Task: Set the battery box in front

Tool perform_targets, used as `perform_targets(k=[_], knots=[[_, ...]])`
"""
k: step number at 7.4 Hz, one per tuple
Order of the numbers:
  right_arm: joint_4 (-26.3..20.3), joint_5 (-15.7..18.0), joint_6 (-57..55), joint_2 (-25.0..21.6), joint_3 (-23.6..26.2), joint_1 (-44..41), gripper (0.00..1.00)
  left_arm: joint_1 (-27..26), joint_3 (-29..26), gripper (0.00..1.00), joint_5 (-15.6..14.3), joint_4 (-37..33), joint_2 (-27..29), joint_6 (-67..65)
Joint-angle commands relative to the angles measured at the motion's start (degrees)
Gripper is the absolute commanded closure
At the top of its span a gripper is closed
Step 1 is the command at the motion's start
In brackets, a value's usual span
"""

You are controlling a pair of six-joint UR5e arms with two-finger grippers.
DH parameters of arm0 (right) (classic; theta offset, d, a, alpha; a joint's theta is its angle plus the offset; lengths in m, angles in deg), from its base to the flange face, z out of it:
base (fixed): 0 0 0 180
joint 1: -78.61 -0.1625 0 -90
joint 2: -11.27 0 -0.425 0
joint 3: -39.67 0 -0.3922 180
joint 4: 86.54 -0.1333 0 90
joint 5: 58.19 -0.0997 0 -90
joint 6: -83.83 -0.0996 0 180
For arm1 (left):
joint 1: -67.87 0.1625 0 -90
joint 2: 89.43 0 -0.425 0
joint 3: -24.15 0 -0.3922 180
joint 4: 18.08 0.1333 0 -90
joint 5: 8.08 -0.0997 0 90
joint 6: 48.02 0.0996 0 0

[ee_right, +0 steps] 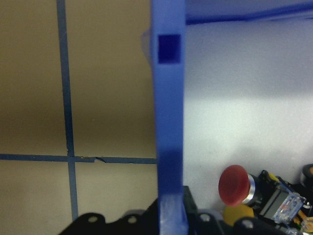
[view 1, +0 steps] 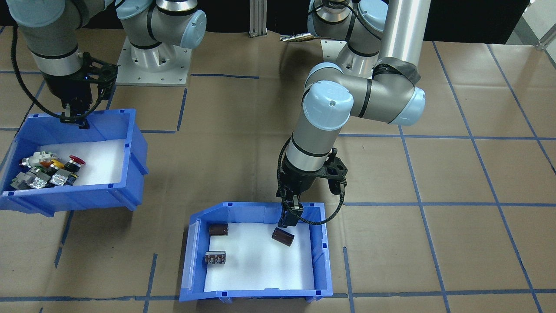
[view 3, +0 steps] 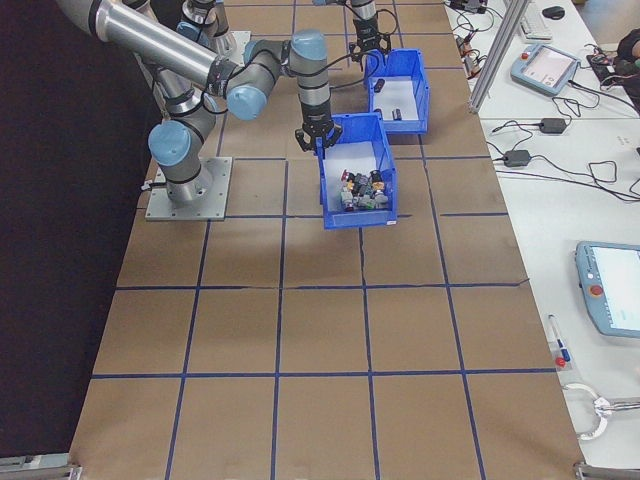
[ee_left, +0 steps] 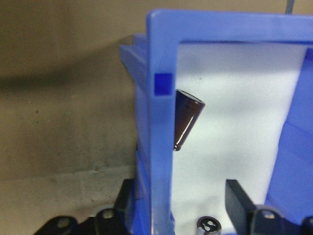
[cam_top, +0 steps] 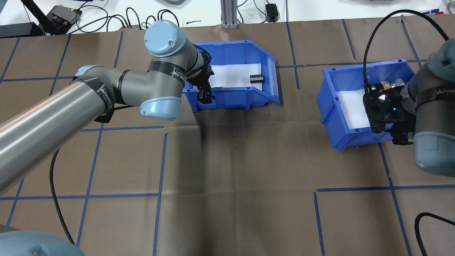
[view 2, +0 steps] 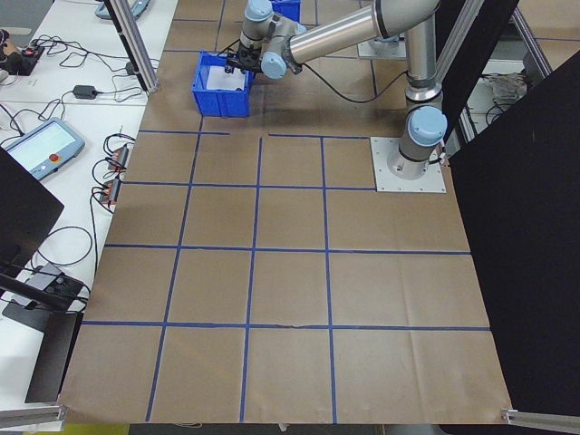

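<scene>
The left gripper is spread wide, its fingers straddling the battery box wall, not clamped. A dark cell lies just inside that wall; two more cells sit on the white liner. The right gripper is closed on the rim of the switch bin, well apart from the battery box on the brown table.
</scene>
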Motion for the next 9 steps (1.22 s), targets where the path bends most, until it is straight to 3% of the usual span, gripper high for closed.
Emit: perform_targets(k=[1,3,5,7,8,9], knots=[[0.0,-0.4,-0.6,-9.8,9.1,-0.3,1.00,0.8,-3.5,0.01,-0.3,-11.0,-4.0,14.7],[-5.0,-0.7,-2.6,-14.5,11.7,-2.3,1.00,5.2,-8.6,0.01,-0.3,-27.8,-8.0,31.8],[-6.7,-0.6,-13.0,-14.4,11.8,-12.0,1.00,9.8,-12.6,0.01,-0.4,-40.7,-11.0,51.6],[-6.8,-0.6,-22.4,-13.6,11.7,-20.2,1.00,14.2,-13.3,0.01,-0.5,-44.8,-15.1,73.1],[-6.6,-0.6,-26.9,-13.0,11.7,-23.7,1.00,16.9,-13.6,0.01,-1.9,-45.5,-16.1,85.0],[-5.8,-0.5,-31.0,-11.5,11.4,-27.3,1.00,17.4,-14.0,0.01,-7.6,-45.6,-16.2,94.9]])
